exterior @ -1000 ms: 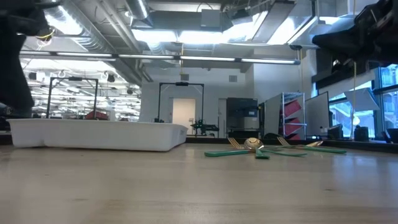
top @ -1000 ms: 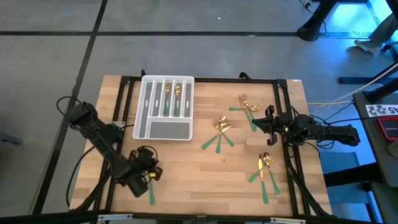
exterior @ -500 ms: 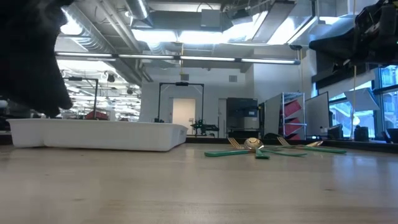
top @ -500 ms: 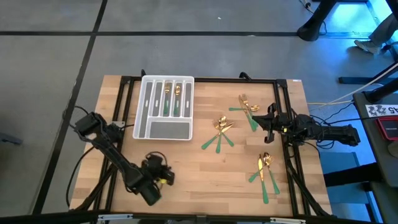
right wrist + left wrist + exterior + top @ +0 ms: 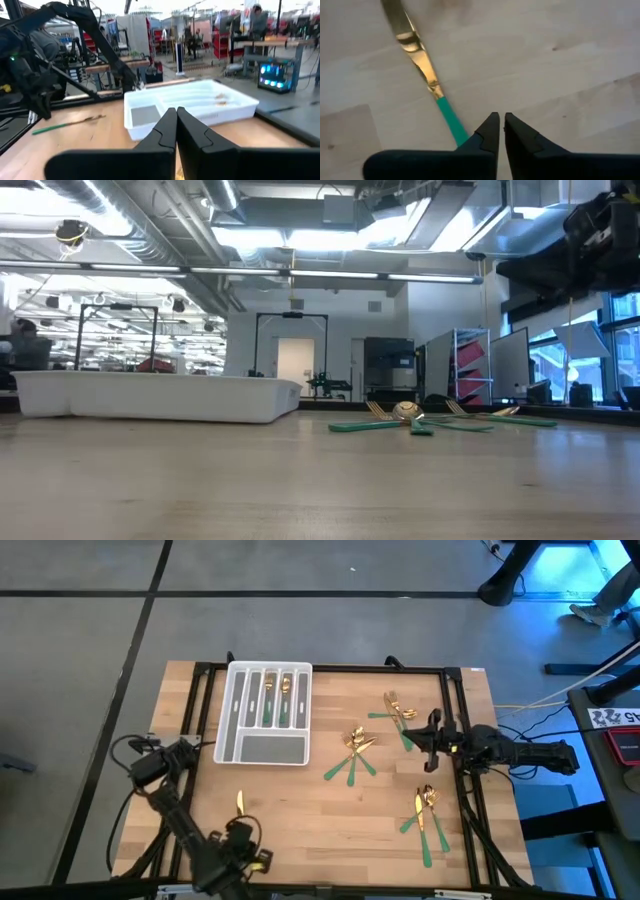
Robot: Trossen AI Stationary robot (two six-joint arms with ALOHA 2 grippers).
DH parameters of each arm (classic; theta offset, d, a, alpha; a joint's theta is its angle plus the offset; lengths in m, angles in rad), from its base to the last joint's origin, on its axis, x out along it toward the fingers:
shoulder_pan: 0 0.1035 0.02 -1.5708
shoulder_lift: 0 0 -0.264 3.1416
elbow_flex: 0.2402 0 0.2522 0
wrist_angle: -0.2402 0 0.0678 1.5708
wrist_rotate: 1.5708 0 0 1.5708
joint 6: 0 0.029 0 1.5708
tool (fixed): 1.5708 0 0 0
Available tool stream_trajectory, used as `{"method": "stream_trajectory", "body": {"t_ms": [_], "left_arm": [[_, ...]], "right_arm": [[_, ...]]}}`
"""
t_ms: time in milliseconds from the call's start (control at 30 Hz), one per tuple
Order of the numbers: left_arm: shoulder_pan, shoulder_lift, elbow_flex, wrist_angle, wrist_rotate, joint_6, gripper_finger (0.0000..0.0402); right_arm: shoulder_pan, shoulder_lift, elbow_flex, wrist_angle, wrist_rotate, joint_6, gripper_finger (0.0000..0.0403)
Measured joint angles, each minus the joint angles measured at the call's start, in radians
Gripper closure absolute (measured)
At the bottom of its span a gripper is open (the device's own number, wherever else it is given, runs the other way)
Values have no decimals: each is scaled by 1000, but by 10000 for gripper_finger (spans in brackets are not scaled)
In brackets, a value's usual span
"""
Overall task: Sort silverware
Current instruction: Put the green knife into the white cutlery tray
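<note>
Where high view blurs, left hand [image 5: 500, 131] beside knife [image 5: 422, 64] up close

Overhead, straight down on the whole table [image 5: 330, 820]. Low, at tabletop level, facing the room. 2 wrist cameras: left close above bare wood, right level across the table. White tray [image 5: 262, 748] shared by overhead, low [image 5: 150, 395], right wrist [image 5: 200, 107].
</note>
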Motion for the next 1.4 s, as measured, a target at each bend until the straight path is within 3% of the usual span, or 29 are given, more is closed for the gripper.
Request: {"method": "stream_trajectory", "body": {"t_ms": [233, 467, 667, 867, 1000, 1233, 1400], "left_arm": [[-44, 2, -63, 101, -20, -13, 318], [-41, 2, -130, 66, -25, 54, 308], [-18, 2, -205, 59, 100, 26, 273], [-8, -12, -295, 177, 63, 45, 235], [15, -15, -318, 200, 56, 99, 250], [67, -8, -322, 230, -46, 353, 329], [89, 8, -327, 246, -139, 448, 372]], "right_arm": [[0, 8, 0, -30, -27, 22, 393], [0, 8, 0, -28, -27, 23, 393], [0, 8, 0, -27, -26, 23, 393], [0, 8, 0, -25, -26, 33, 393], [0, 8, 0, -13, -20, 35, 393], [0, 8, 0, -12, -15, 35, 393], [0, 8, 0, -14, -15, 35, 393]]}}
